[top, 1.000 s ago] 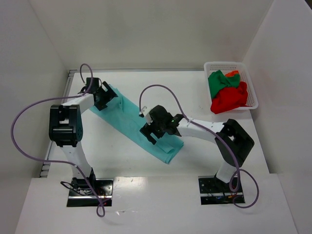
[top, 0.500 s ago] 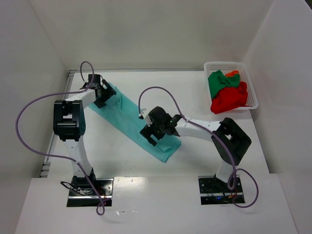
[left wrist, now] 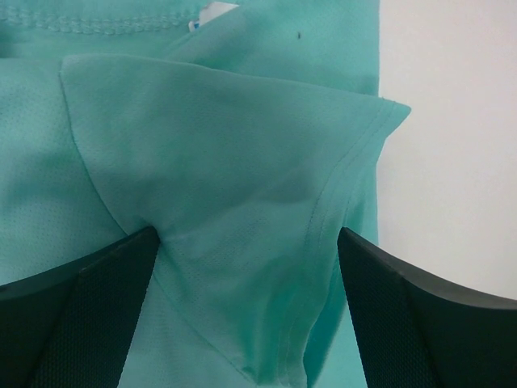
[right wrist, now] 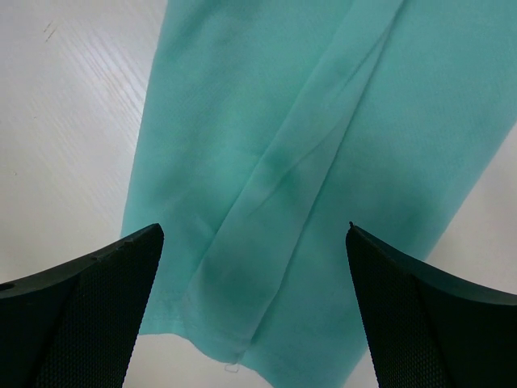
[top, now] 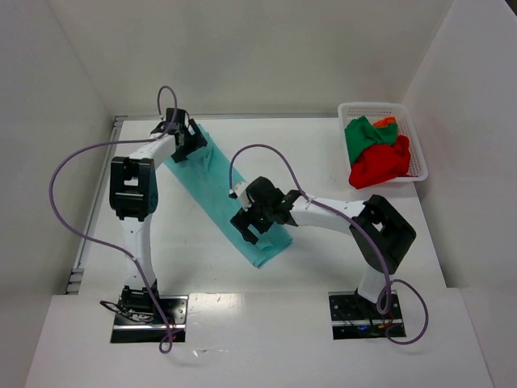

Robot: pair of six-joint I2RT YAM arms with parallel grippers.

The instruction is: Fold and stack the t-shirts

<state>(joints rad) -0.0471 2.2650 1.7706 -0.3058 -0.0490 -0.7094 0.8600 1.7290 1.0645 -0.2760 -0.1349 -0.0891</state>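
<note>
No legible text or markings.

A teal cloth t-shirt [top: 220, 187], folded into a long strip, lies diagonally, the left gripper [top: 185, 143] over its far end, the right gripper [top: 249, 221] over its near part.

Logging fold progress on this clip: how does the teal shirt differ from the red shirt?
The teal shirt lies flat on the table as a long narrow strip; the red shirt is bunched up in the basket. The left gripper and right gripper, both open, are at the teal shirt's ends; neither is near the red shirt. Both shirts are plain cloth.
</note>
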